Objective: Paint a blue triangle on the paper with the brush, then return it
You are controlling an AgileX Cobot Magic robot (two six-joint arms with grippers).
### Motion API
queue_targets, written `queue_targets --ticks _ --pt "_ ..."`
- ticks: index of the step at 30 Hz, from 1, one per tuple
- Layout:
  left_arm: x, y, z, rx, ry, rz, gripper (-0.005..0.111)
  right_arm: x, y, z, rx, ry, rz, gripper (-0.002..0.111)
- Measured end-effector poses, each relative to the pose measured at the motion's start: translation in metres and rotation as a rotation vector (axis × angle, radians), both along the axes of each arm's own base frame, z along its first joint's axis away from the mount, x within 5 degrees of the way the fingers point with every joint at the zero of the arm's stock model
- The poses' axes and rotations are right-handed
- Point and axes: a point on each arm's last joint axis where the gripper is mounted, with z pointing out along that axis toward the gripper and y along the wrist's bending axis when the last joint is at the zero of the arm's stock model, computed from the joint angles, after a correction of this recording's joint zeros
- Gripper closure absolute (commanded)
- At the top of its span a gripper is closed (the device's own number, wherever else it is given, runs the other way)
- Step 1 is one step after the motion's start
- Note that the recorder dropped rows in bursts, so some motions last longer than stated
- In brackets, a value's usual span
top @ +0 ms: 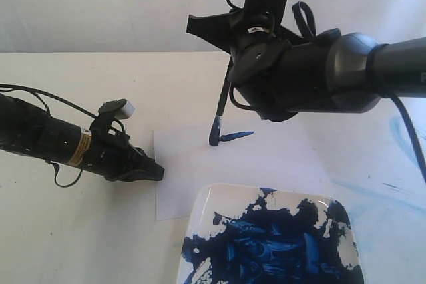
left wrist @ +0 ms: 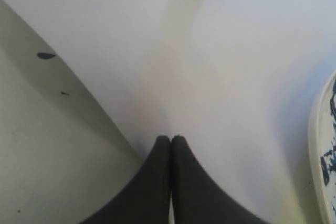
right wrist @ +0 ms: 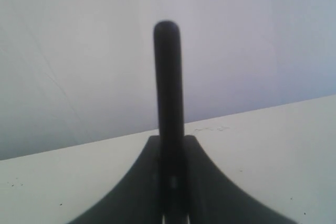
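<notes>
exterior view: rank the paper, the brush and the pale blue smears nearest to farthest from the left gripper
1. the paper, right at the left gripper
2. the brush, tip down mid-paper
3. the pale blue smears, far right side

- Two black cabled robot grippers: left gripper (left wrist: pixel 170 139), right gripper (right wrist: pixel 169 142).
- One long thin black-handled brush (top: pixel 221 101) with a blue tip.
- One pale white rectangular paper sheet (top: pixel 193 177).
- One white square dish (top: pixel 205 205) smeared with dark-blue paint.
- One short dark-blue paint stroke (top: pixel 237 136).
</notes>
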Motion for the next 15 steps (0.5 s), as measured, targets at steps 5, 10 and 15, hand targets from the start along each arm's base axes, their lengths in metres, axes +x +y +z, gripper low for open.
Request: queue_targets --ticks 5,10,15 --pt "0.0000 0.0000 0.0000 0.000 0.000 0.000 0.107 -0.0001 -0.0030 -0.0035 0.001 0.040 -0.035 0.108" --pt "0.0000 0.0000 0.0000 0.000 0.000 0.000 0.107 -0.0003 -0.0078 -0.0071 -0.008 0.079 -0.087 0.108" --pt "0.0000 0.0000 0.0000 0.000 0.000 0.000 0.107 -0.0012 -0.0107 -0.0070 -0.009 0.102 -0.112 0.108"
